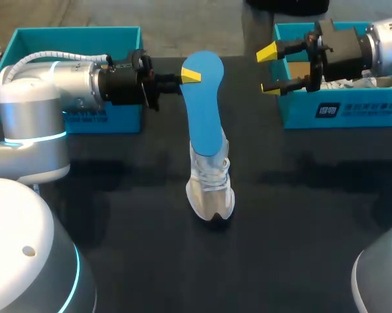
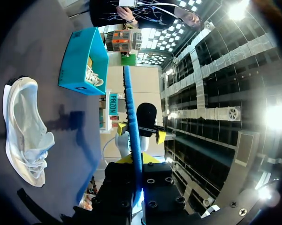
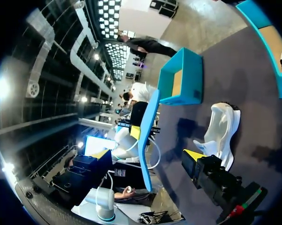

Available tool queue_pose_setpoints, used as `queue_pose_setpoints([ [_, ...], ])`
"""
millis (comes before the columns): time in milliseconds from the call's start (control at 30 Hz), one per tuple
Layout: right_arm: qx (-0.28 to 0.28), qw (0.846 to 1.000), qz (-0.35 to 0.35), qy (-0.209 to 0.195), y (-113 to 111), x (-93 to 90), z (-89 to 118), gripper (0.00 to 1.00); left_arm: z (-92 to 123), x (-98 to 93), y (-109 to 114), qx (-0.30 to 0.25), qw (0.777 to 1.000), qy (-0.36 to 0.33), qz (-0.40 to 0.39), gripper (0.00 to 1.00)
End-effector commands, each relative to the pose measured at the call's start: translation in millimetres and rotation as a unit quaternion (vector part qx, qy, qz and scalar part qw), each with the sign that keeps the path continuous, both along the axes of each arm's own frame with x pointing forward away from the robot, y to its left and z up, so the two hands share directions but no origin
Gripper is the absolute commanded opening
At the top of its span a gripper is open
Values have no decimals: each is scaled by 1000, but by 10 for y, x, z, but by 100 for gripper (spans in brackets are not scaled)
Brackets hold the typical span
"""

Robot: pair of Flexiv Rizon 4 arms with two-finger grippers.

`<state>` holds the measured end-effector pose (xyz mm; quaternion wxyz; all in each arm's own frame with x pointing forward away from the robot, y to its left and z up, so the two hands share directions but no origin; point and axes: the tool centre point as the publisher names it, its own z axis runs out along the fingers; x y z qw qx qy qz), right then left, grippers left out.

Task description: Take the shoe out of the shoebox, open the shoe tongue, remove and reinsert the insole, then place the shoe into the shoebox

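Sitting far left: a teal left shoebox (image 1: 78, 31) stands on the dark table (image 1: 300, 215) with its open top up. The left arm comes in across its front, so most of its inside is hidden in the head view.

Left gripper (image 1: 190, 75): it points toward the middle of the table, just past the right-hand wall of the left shoebox. Its jaws are pinched narrow on the insole, one yellow tip on each face, near the insole's rounded upper end.

Insole (image 1: 205, 104): blue, long and slightly curved, held up in the air. Its rounded end is at the gripper and its other end hangs toward the shoe. In the head view that lower end overlaps the shoe's collar. In both wrist views the insole looks lifted clear of the shoe. The left wrist view shows it edge-on, running straight ahead from between the fingers.

Shoe (image 1: 212, 192): white with white laces, out of both boxes, resting on the table between them. Its toe points toward the near edge and its opening is toward the insole.

Right gripper (image 1: 269, 70): jaws spread wide with nothing between them. It hovers at the left wall of the right shoebox, with the tips aimed at the insole but apart from it.

Right shoebox (image 1: 352, 111): teal, at the far right on the table, partly covered by the right arm. A second shoe (image 2: 95, 76), white with laces, lies inside it.
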<state>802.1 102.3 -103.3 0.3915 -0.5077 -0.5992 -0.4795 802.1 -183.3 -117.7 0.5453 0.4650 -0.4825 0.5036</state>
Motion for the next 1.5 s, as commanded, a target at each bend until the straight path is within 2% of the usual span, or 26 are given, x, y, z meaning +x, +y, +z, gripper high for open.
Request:
queue_pose_setpoints([
  [33,-1,1000,0,1,14,9,3,100,-9,4,-4,-1,1000,0,0,0],
  [367,-1,1000,0,1,14,9,3,100,-9,4,-4,-1,1000,0,0,0],
  [500,-1,1000,0,1,14,9,3,100,44,30,26,-2,992,-124,-21,0],
  [633,-1,1000,0,1,14,9,3,100,44,63,44,-13,982,-188,-16,0],
  [700,-1,1000,0,1,14,9,3,100,52,73,51,1,969,-246,-26,0],
  [833,-1,1000,0,1,14,9,3,100,69,88,65,-10,949,-316,-9,0],
  [900,-1,1000,0,1,14,9,3,100,87,104,69,-13,928,-373,-9,0],
  [1033,-1,1000,0,1,14,9,3,100,124,151,77,-12,866,-499,6,0],
  [1267,-1,1000,0,1,14,9,3,100,184,198,96,-2,789,-614,10,0],
  [1500,-1,1000,0,1,14,9,3,100,305,282,120,18,675,-738,3,0],
])
